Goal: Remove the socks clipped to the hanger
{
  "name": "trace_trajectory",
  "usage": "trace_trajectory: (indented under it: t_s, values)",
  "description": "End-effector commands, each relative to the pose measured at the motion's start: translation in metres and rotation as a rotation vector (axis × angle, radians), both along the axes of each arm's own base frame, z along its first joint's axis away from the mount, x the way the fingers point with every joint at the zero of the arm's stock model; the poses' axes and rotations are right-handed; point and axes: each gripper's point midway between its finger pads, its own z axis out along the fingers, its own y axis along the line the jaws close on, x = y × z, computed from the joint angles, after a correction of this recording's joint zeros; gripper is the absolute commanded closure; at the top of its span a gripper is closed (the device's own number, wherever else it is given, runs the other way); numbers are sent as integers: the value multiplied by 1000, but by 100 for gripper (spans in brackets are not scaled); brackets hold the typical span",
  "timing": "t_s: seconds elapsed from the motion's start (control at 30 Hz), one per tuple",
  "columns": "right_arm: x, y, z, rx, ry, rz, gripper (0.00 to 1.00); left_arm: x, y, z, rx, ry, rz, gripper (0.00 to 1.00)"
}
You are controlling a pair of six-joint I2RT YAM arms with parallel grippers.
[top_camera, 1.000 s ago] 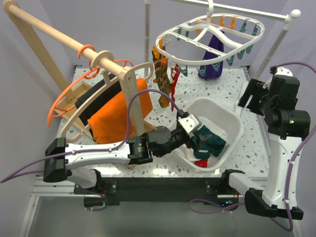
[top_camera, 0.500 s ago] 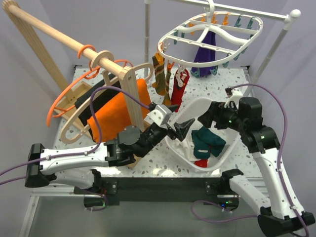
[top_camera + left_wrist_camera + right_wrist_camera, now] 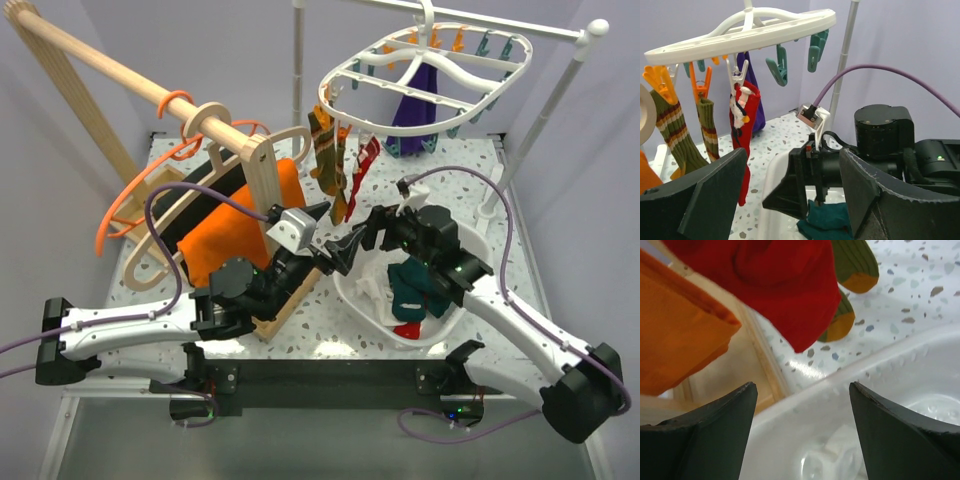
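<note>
Change since the earlier frames: the left gripper (image 3: 335,235) has come out of the white basin (image 3: 352,298) and now sits at the basin's left edge, angled up at the hanging socks. The right gripper (image 3: 378,222) has swung in from the right and now reaches across the basin towards them. The hanger (image 3: 765,32) has kept its tilt of half a second ago.

Tool state: both grippers stand wide apart and hold nothing. In the right wrist view the toe of the red sock (image 3: 785,285) hangs above the gap between the fingers, ungripped.

Task items: on the hanger's near-left edge the red sock and two striped socks (image 3: 325,160) are clipped side by side. A purple sock (image 3: 415,105) hangs under the far side. Dark green socks (image 3: 420,285) and one more red one (image 3: 405,328) lie in the basin.

Surroundings and obstructions: the hanger hooks onto a white rail (image 3: 555,32). A wooden coat hanger (image 3: 262,180) carrying an orange cloth (image 3: 225,235) hangs from a wooden rod (image 3: 100,62), close against the left arm. In the left wrist view the right gripper fills the space ahead, just right of the red sock.
</note>
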Motion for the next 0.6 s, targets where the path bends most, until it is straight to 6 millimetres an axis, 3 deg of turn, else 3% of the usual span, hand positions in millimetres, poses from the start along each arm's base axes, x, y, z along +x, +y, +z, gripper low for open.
trace_trajectory:
  t_s: [0.0,0.07,0.1,0.13,0.3,0.4,0.43,0.57]
  values:
    - [45,15,47,117,-269,-82,22,2,17,10,-32,-10,44,21]
    - [59,30,33,92,-257,-58,24,2,21,11,-31,-10,47,21]
    - [66,36,44,109,-284,-61,24,2,23,13,-35,-11,50,21]
    - [70,45,36,105,-271,-49,25,1,26,14,-39,-9,49,21]
    - [91,53,46,116,-280,-103,32,1,34,11,-31,-7,61,21]
    - [96,47,46,101,-268,-155,47,2,38,8,-21,-7,73,21]
    - [95,47,47,99,-267,-151,60,2,37,6,-14,-7,77,21]
    - [81,47,46,89,-237,-131,86,4,33,-5,7,4,81,21]
